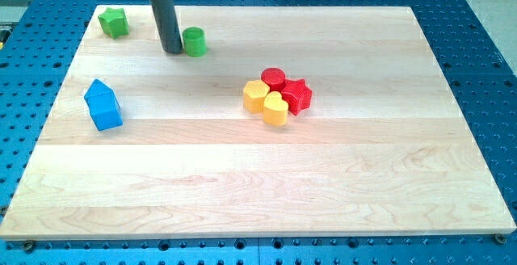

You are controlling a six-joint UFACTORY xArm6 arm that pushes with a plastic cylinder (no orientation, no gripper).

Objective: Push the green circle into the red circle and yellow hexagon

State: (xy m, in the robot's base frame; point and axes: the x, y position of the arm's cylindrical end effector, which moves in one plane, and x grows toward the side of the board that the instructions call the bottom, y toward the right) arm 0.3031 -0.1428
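Note:
The green circle [195, 41] stands near the view's top, left of centre. My tip [173, 50] rests just to its left, touching or almost touching it. The red circle [273, 78] and the yellow hexagon [256, 95] sit together in a cluster near the board's middle, down and to the right of the green circle. A yellow heart [275, 109] and a red star [297, 95] press against them in the same cluster.
A green star [114, 23] lies at the view's top left. A blue triangle and a blue cube lie touching at the left. The wooden board [258, 192] sits on a blue perforated table.

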